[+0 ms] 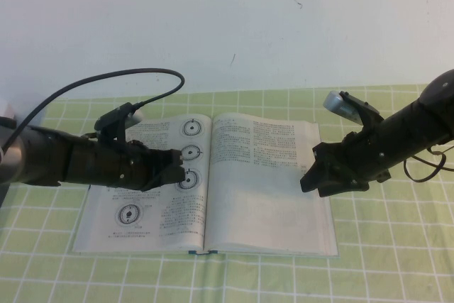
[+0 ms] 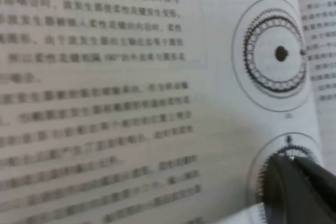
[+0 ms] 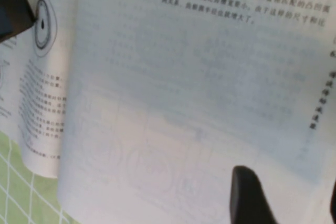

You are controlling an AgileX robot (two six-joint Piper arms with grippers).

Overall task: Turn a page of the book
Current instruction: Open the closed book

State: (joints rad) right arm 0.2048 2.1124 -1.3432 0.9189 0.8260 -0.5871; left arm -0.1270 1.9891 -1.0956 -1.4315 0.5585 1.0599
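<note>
The book [image 1: 269, 245] lies open and flat on the green checked cloth. The page [image 1: 264, 168] is its right-hand leaf, with the text-column face up. In the right wrist view, faint line drawings show through the page [image 3: 184, 103]. My right gripper [image 1: 310, 174] is at this page's outer edge, with its jaws open over the paper [image 3: 287, 184]. My left gripper [image 1: 182, 174] is shut with nothing in it. Its tips rest on the left-hand leaf with circle diagrams [image 1: 152, 196], on one ring drawing [image 2: 291, 163] near the spine.
The green checked cloth [image 1: 383, 260] covers the table around the book. A white wall [image 1: 227, 19] stands behind. A black cable [image 1: 106, 79] loops from my left arm above the book's far left corner.
</note>
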